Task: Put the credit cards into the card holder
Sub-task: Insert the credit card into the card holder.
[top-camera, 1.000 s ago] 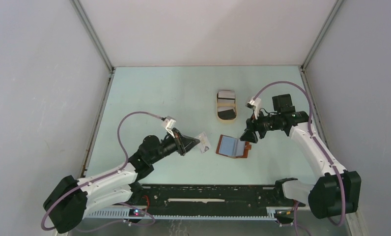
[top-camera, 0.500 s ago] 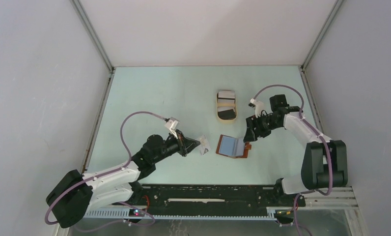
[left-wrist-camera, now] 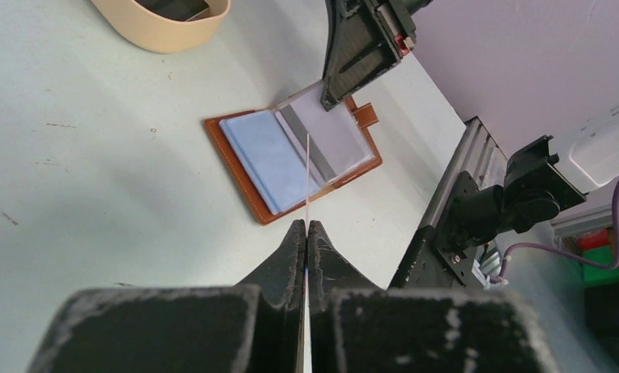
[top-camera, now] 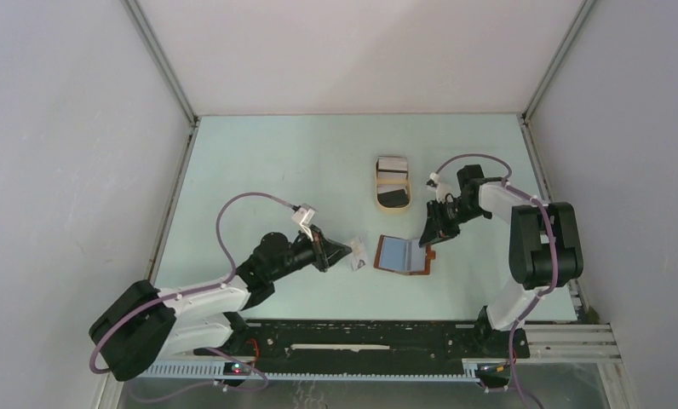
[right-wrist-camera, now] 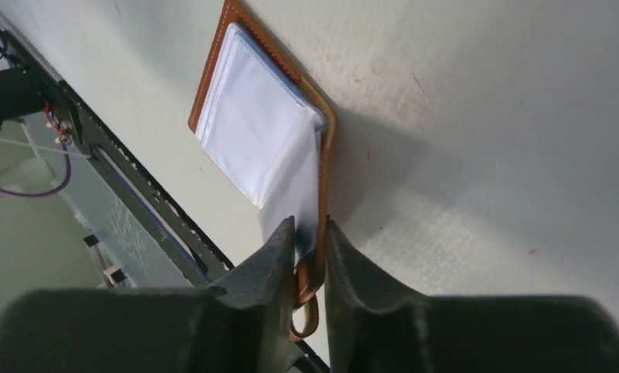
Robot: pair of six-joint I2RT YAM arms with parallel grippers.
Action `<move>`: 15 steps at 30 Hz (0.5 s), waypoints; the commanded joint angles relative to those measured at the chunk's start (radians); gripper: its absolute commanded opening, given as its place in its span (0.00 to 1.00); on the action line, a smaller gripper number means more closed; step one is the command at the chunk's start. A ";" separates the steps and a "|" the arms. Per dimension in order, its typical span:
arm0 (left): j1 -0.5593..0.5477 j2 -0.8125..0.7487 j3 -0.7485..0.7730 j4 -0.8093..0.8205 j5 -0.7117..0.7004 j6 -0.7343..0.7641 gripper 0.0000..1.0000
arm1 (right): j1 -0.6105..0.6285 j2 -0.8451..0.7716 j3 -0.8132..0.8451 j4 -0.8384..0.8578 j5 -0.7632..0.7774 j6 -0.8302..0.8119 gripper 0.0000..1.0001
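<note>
Right gripper (right-wrist-camera: 308,233) — around card holder (left-wrist-camera: 260,151) flap

Left arm (top-camera: 201,296) stretches low and forward, jaws pressed together; right arm (top-camera: 540,237) bends sharply inward, jaws pinched narrow.

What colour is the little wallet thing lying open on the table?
Reddish-brown card holder, seen best from the left wrist.

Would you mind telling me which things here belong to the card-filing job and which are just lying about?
Belongs to the job:
- card holder, open, pinched by the right gripper
- white card, in the left gripper
- spare cards in the tan tray

Just lying about:
- the tan tray itself
- black rail at the near edge
</note>
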 commanded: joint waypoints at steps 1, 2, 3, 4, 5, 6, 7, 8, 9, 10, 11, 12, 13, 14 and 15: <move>-0.009 0.033 0.010 0.088 0.047 -0.016 0.00 | -0.006 0.040 0.057 -0.034 -0.088 -0.002 0.21; -0.008 0.042 0.013 0.096 0.058 -0.020 0.00 | -0.006 0.051 0.066 -0.042 -0.100 -0.010 0.16; -0.009 0.055 0.015 0.107 0.073 -0.026 0.00 | -0.006 0.065 0.073 -0.050 -0.115 -0.020 0.13; -0.009 0.069 0.019 0.119 0.091 -0.034 0.00 | -0.004 0.075 0.080 -0.061 -0.131 -0.031 0.10; -0.009 0.082 0.022 0.138 0.112 -0.046 0.00 | 0.000 0.085 0.085 -0.070 -0.145 -0.041 0.08; -0.008 0.100 0.024 0.163 0.132 -0.062 0.00 | 0.006 0.092 0.089 -0.078 -0.156 -0.053 0.06; -0.009 0.124 0.022 0.199 0.144 -0.084 0.00 | 0.020 0.097 0.090 -0.082 -0.165 -0.062 0.05; -0.008 0.144 0.019 0.237 0.158 -0.109 0.00 | 0.033 0.096 0.090 -0.083 -0.177 -0.069 0.05; -0.008 0.169 0.016 0.279 0.170 -0.137 0.00 | 0.047 0.096 0.090 -0.084 -0.193 -0.076 0.04; -0.009 0.193 0.013 0.327 0.182 -0.170 0.00 | 0.062 0.098 0.090 -0.084 -0.210 -0.080 0.04; -0.008 0.226 0.010 0.387 0.193 -0.205 0.00 | 0.076 0.100 0.090 -0.083 -0.229 -0.084 0.04; -0.010 0.260 0.006 0.446 0.203 -0.245 0.00 | 0.090 0.103 0.090 -0.082 -0.246 -0.087 0.04; -0.011 0.297 0.003 0.512 0.209 -0.284 0.00 | 0.102 0.110 0.090 -0.080 -0.262 -0.087 0.04; -0.012 0.339 0.003 0.576 0.213 -0.317 0.00 | 0.112 0.119 0.089 -0.079 -0.280 -0.087 0.04; -0.013 0.380 0.001 0.634 0.213 -0.347 0.00 | 0.118 0.133 0.090 -0.077 -0.298 -0.086 0.04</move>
